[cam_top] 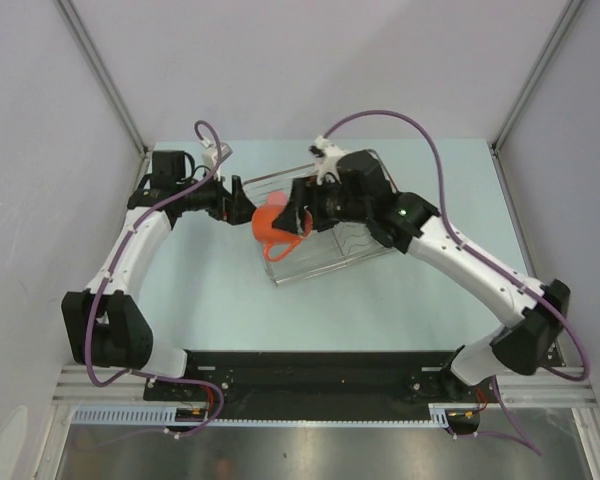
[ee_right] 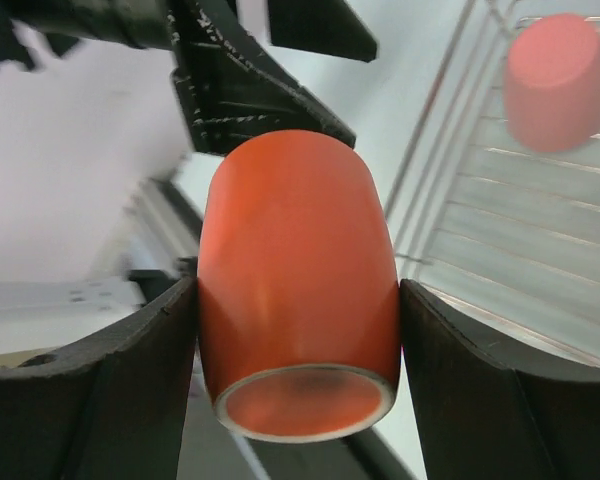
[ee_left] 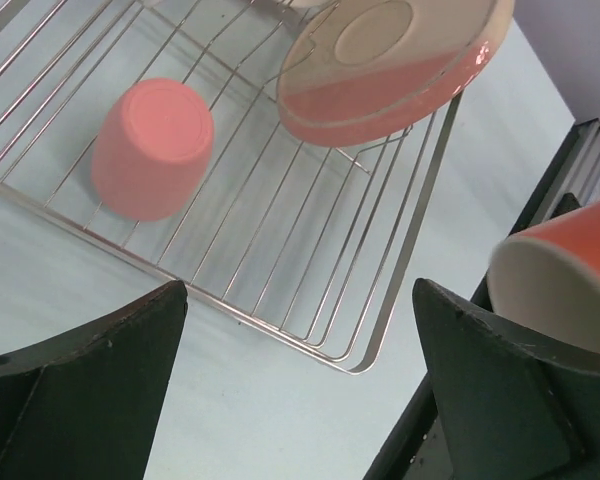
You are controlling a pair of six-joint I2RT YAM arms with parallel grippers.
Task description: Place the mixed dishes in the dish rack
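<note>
Dishes in dish rack [ee_left: 280,335]: salmon-pink tumbler [ee_left: 152,148] on bars, pink-and-cream plate [ee_left: 390,60] leaning near it. My right gripper [ee_right: 298,330] clamped on orange mug [ee_right: 295,270] over rack's left end; left gripper [ee_left: 298,300] spread wide, empty, near mug.

1. The dish rack [ee_left: 402,260] shows bare bars along its near edge and corner. A gripper could come down there, in front of the salmon-pink tumbler [ee_left: 152,148].
2. Deeper in, the tumbler and the tilted pink-and-cream plate [ee_left: 395,65] beside it stand in the way (the plate overhangs the wires below it).
3. The right gripper [ee_right: 298,290], clamped on the orange mug [ee_right: 298,230], hangs just beside the left gripper [ee_left: 300,295], whose fingers are spread on nothing. Little room is left between them at the rack's left end.
4. Broad bare table [cam_top: 280,310] lies between the rack and the arm bases.
5. Purple cables [cam_top: 380,112] arch over both arms.
</note>
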